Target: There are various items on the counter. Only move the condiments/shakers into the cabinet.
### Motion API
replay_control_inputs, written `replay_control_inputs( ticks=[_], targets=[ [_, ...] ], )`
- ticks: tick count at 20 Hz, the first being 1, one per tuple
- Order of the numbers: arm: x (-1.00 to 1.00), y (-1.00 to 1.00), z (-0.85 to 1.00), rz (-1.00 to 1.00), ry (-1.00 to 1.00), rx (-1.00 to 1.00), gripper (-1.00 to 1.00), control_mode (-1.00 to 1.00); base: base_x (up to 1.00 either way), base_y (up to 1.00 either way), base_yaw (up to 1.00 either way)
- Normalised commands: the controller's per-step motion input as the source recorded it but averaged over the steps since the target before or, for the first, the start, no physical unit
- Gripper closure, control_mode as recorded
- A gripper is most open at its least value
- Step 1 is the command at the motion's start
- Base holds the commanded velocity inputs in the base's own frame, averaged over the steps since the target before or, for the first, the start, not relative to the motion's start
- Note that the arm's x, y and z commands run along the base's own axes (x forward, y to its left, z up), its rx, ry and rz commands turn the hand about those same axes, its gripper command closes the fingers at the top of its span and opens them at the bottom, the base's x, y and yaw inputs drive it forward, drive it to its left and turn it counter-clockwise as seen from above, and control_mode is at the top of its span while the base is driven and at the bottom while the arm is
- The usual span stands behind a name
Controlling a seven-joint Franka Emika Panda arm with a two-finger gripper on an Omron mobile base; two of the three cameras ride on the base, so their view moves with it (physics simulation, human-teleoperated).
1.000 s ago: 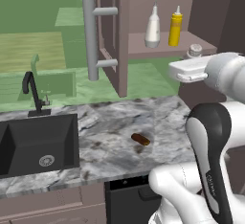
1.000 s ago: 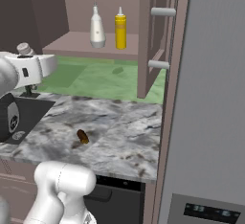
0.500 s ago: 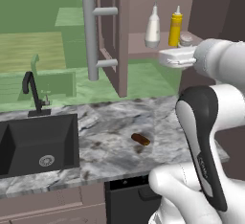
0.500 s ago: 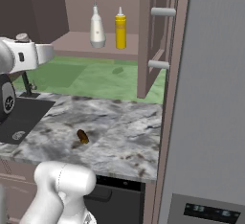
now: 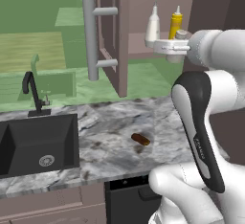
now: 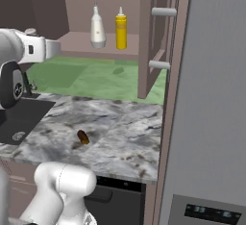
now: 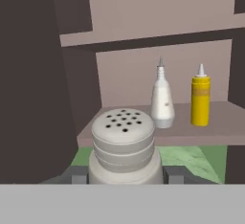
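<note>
Grey-white shaker (image 7: pixel 123 144) clamped in the gripper (image 7: pixel 123 175), jaws closed on its sides, held up at the open cabinet (image 5: pixel 143 50) shelf's edge. White bottle (image 7: pixel 161 99) and yellow squeeze bottle (image 7: pixel 200 101) upright on shelf. Brown lump (image 5: pixel 140 139) on counter (image 5: pixel 110 146).

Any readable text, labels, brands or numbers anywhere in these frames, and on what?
None readable.
The white bottle, yellow squeeze bottle and shaker carry no print.
The panel at the bottom of the tall grey unit in the right base view bears small pale marks, too small and blurred to read.
</note>
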Motion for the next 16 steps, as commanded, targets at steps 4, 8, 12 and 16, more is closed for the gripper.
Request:
replay_control_inputs(
  ticks=[4, 8, 12, 16],
  targets=[
    [0.14, 0.0, 0.0, 0.0, 0.0, 0.0, 1.0, -1.0, 0.0, 0.0, 0.0],
    [0.2, 0.01, 0.0, 0.0, 0.0, -0.01, 1.0, -1.0, 0.0, 0.0, 0.0],
    [0.34, 0.03, 0.0, -0.03, 0.0, -0.01, 1.0, -1.0, 0.0, 0.0, 0.0],
    [0.33, 0.11, 0.0, -0.05, 0.0, 0.0, 1.0, -1.0, 0.0, 0.0, 0.0]
  ],
)
